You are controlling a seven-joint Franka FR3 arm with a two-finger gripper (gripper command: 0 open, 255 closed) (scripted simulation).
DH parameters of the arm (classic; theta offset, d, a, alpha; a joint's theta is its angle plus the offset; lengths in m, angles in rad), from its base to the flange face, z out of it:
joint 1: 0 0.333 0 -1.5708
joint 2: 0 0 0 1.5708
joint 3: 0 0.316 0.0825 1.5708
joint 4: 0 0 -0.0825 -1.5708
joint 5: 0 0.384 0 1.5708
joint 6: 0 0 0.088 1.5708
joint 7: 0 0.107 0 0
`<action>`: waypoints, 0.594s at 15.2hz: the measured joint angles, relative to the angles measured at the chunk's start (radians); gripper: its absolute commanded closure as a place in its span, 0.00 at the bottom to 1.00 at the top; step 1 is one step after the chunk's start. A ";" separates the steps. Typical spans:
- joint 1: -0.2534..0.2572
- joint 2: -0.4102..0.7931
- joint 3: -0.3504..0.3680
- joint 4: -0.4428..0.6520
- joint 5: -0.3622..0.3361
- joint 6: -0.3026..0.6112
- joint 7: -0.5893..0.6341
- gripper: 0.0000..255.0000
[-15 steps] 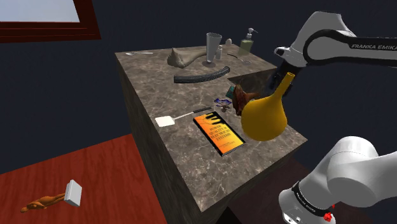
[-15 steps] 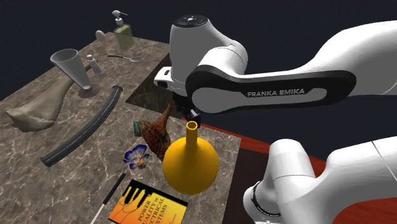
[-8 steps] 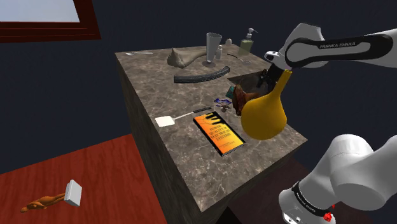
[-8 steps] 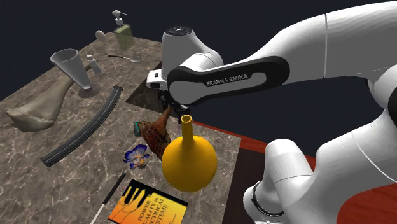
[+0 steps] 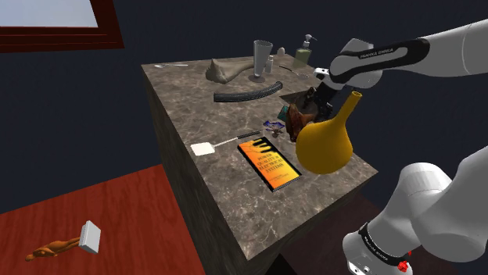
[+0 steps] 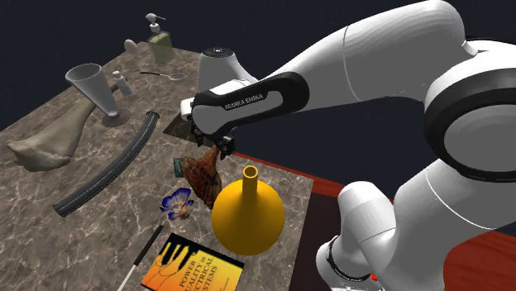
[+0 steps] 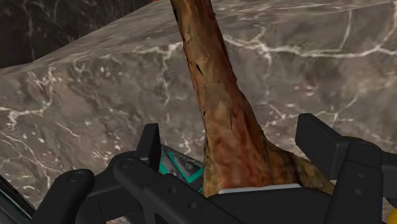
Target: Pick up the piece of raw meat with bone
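On the marble bench (image 6: 58, 236), the raw meat with bone (image 6: 203, 172) sits just beside the yellow vase (image 6: 246, 213). The gripper (image 7: 233, 137) straddles its narrow end, fingers apart; it should close squarely, then lift clear of the vase

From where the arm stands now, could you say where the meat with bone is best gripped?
Probably across its narrow shank, from above: the meat tapers to that end, its broad end sits beside the yellow vase, and the open gripper straddles it.

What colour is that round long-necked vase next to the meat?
Plain golden yellow; the vase shows best in the second exterior view.
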 measured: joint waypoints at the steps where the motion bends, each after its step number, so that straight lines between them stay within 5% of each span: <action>1: 0.007 0.015 -0.010 -0.004 0.016 0.014 -0.015 0.00; 5: 0.025 0.054 -0.035 -0.030 0.062 0.064 -0.059 0.00; 6: 0.028 0.060 -0.037 -0.031 0.069 0.068 -0.064 1.00; 9: 0.030 0.065 -0.040 -0.031 0.074 0.072 -0.068 1.00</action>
